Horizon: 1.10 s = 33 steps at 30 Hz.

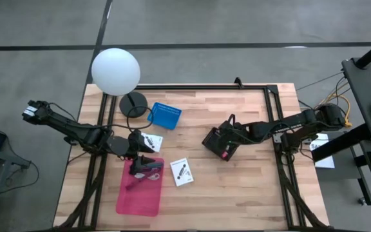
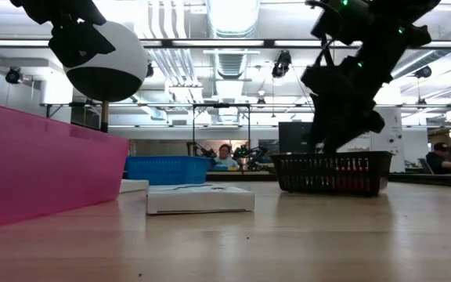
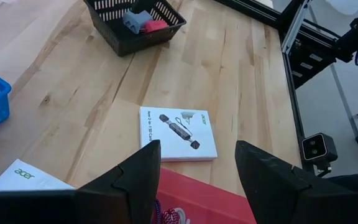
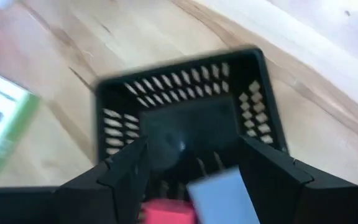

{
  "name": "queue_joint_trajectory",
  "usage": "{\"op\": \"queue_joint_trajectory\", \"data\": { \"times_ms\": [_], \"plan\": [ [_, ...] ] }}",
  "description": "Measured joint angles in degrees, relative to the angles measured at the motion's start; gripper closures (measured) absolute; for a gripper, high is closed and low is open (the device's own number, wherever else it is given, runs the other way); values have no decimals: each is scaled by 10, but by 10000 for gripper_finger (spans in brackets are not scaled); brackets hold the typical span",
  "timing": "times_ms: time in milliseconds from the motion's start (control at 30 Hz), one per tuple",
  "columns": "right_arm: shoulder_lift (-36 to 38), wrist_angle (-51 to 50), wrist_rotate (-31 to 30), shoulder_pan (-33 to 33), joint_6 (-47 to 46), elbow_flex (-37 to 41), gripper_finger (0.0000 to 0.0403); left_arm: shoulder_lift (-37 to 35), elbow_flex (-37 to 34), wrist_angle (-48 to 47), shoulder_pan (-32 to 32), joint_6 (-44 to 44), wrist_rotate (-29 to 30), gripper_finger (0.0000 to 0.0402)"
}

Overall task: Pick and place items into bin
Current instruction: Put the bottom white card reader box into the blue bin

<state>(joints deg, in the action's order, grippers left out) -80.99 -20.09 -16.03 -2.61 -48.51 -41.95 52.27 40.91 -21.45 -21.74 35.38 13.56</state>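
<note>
My left gripper [image 1: 145,166] [image 3: 197,180] is open and hovers over the far end of the magenta bin [image 1: 137,192] [image 2: 37,168]. Something purple and white [image 3: 166,215] shows in the bin below its fingers. My right gripper [image 1: 227,138] [image 4: 191,177] is open and points down into the black mesh basket [image 1: 219,144] [image 2: 333,172] [image 4: 179,93] standing on the table. A pink cube [image 4: 163,214] [image 3: 155,25] and a pale-blue one [image 4: 222,193] [image 3: 132,20] lie in that basket. Whether the fingers touch the basket is hidden.
Two white boxes with black print lie flat on the table: one [image 1: 181,172] [image 3: 179,132] [image 2: 200,197] right of the bin, another [image 1: 151,140] [image 3: 27,176] at its far side. A blue basket [image 1: 167,115] [image 2: 167,168] and a white globe lamp [image 1: 115,71] stand farther back. People sit in the room beyond.
</note>
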Motion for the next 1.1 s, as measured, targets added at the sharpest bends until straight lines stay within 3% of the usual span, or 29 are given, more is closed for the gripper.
{"op": "queue_joint_trajectory", "data": {
  "times_ms": [167, 433, 667, 933, 1100],
  "plan": [
    [0, 43, 11, -8, 30, -26, 180, 1, 0, 0, 0, 0, 0, 210],
    [0, 168, 32, -45, 168, -74, 183, 1, 0, 0, 0, -1, 1, 210],
    [0, 177, 45, -102, 313, -131, 183, 1, 0, 0, 0, -1, 3, 210],
    [-3, 175, 23, -144, 310, -162, 188, 1, -1, 18, 0, -1, 20, 210],
    [-28, 175, -15, -166, 319, -175, 232, 17, -1, 67, 0, -14, 41, 210]
  ]
}}
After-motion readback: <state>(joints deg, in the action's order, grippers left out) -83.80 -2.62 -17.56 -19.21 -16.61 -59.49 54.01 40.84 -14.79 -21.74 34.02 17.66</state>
